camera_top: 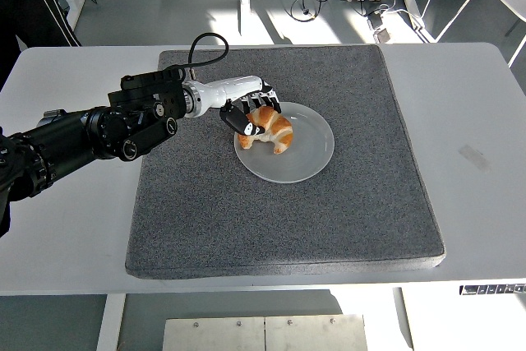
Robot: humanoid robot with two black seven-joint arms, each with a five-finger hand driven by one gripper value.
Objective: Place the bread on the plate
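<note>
Golden-brown bread (271, 130), paler tan along its ridges, on a plain white plate (306, 159). Dark grey speckled mat (279, 219) beneath, over a white table (472, 154). Black left arm (82, 136) from the left, with a white wrist section and a black-and-white left hand (249, 113). Dark clothing on the person (33, 6) at far left.

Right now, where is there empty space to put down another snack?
The grey mat is bare all along its near half, below the plate, and along its right side too. The white table right of the mat is also free. It is crowded at the plate's left, where the left hand has its fingers on the bread.
</note>
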